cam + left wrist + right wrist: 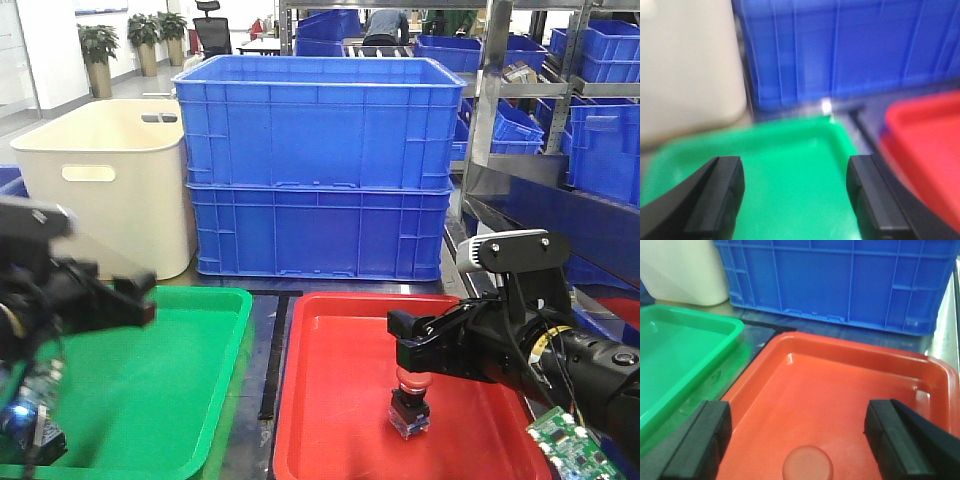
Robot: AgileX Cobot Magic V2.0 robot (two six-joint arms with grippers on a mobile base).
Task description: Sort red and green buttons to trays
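Note:
The red button (411,400), a red mushroom cap on a black-and-clear block, stands upright in the red tray (340,370). My right gripper (412,352) hangs just above it, open. In the right wrist view the cap (807,466) lies low between the wide-open right gripper (797,426), with the red tray (850,385) below. My left gripper (135,300) hovers over the green tray (150,390). In the blurred left wrist view the left gripper (795,182) is open and empty above the green tray (795,145). I cannot make out the green button; the left arm covers the tray's near left corner.
Two stacked blue crates (320,170) stand right behind both trays, with a cream tub (110,170) to their left. Metal shelving with blue bins (600,130) runs along the right. A dark strip of table (270,350) separates the trays.

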